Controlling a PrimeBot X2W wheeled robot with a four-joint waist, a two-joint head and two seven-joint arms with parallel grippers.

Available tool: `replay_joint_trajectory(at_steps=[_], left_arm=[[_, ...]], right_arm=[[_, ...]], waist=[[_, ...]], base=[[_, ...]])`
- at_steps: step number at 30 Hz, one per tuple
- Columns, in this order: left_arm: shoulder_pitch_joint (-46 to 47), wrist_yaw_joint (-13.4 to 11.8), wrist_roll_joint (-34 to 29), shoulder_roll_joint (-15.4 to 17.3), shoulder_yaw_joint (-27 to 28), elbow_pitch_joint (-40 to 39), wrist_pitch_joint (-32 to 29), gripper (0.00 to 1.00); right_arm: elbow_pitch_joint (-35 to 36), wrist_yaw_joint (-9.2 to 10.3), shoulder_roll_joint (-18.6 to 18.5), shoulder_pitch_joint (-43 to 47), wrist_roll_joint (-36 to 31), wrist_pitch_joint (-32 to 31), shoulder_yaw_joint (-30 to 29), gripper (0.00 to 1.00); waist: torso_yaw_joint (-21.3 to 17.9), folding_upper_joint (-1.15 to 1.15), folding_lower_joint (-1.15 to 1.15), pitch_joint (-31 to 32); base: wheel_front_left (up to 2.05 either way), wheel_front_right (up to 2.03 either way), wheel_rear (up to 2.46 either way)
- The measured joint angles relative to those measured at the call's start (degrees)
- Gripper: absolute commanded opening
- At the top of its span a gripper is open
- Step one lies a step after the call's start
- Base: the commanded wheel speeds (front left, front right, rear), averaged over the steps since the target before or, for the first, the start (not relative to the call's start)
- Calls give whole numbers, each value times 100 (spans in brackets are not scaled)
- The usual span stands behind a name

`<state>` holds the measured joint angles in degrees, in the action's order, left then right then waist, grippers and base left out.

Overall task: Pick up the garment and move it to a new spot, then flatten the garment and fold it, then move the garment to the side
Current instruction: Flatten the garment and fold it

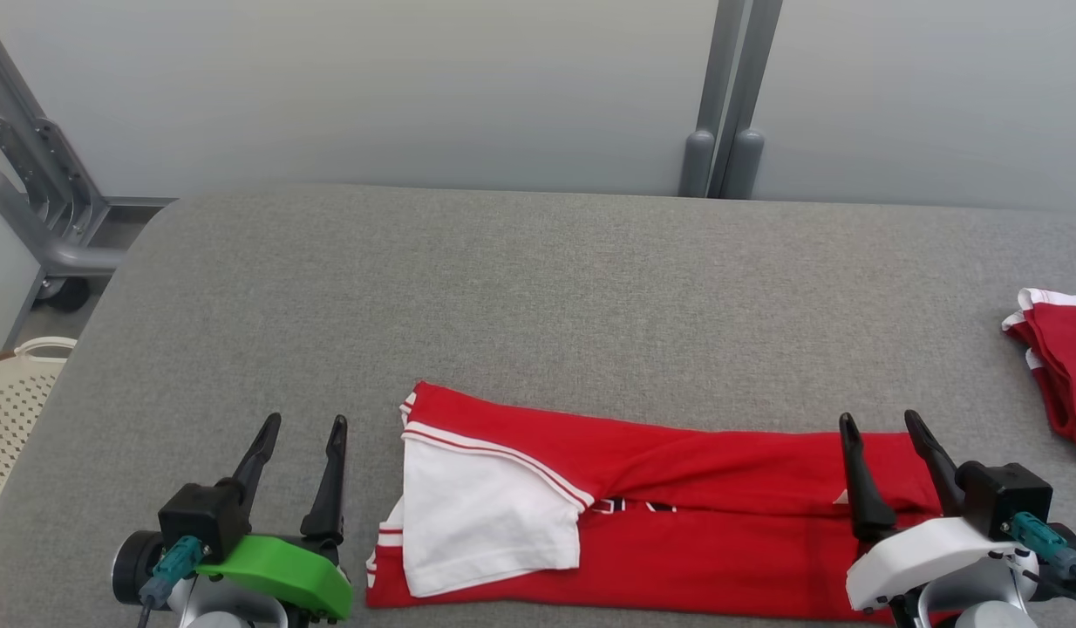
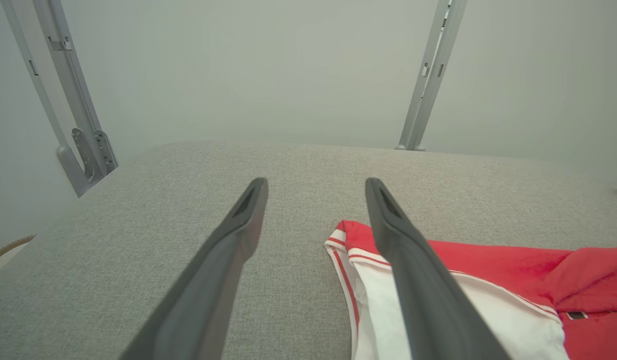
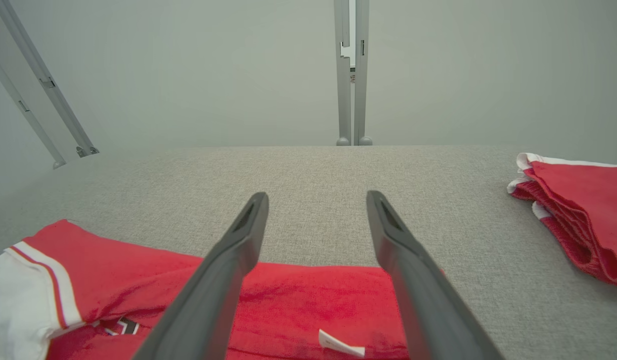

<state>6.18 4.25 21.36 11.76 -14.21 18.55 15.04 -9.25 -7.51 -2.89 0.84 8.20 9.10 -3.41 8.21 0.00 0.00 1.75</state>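
On table (image 1: 538,288): two red garments, garment (image 1: 677,541) front, folded garment (image 1: 1065,349) right; left hand (image 1: 305,420), right hand (image 1: 878,417) spread.

Garment (image 1: 695,515) soft red cloth; table (image 1: 538,296) rough grey woven fabric.

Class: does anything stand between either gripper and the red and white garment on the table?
Nothing visible does. The left gripper sits beside the white end of the long red and white garment, the right gripper over its other end.
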Motion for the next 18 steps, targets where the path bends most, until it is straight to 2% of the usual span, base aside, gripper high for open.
replay_joint_trajectory(at_steps=[12, 15, 18], left_arm=[[-2, 57, -85, -110, 93, 75, 0, 100], [-4, 78, -102, -137, 94, 109, 0, 100], [-4, 83, -134, -178, 89, 132, 0, 100]], right_arm=[[-15, 0, 2, -14, 70, -79, 1, 100], [-16, 0, 5, -11, 288, -302, -164, 100], [-73, 0, 3, 26, 232, -776, -421, 100]], waist=[[-8, 0, 0, -29], [-20, 0, 0, -36], [-24, 0, 0, -51]], base=[[0, 0, 0], [0, 0, 0], [0, 0, 0]])
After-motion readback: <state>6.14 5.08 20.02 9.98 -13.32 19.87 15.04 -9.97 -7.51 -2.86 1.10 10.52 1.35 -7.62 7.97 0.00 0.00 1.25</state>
